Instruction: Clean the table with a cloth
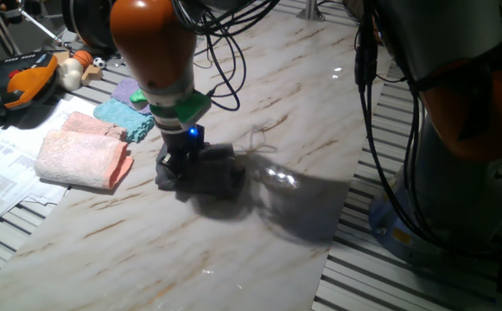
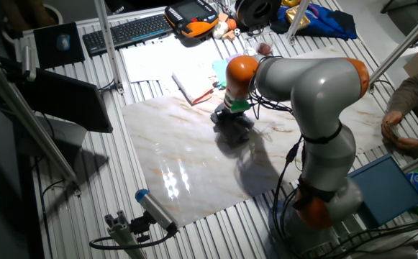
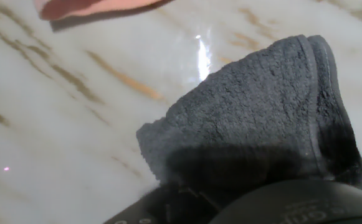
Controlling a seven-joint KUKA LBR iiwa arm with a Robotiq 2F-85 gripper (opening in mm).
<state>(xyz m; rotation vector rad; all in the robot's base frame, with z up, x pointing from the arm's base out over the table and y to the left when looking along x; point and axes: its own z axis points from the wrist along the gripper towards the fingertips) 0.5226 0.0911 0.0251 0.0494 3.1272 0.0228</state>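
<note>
The dark charcoal cloth (image 1: 214, 177) lies bunched on the white marble-look table (image 1: 259, 104), near its middle. My gripper (image 1: 178, 171) points straight down onto the cloth's left end and its black fingers are sunk into the fabric, closing on it. In the other fixed view the gripper (image 2: 231, 119) stands over the cloth (image 2: 237, 129) on the table (image 2: 180, 165). The hand view shows the cloth (image 3: 261, 112) folded and pulled up toward the camera, with bare table (image 3: 62, 124) to its left. The fingertips are hidden by the fabric.
A pink folded towel (image 1: 85, 157) lies left of the gripper, with a teal cloth (image 1: 125, 117) and a purple cloth (image 1: 128, 90) behind it. Papers (image 1: 9, 164), a teach pendant (image 1: 26, 78) and cables (image 1: 225, 52) sit at the far left. Ribbed metal slats (image 1: 423, 268) surround the table.
</note>
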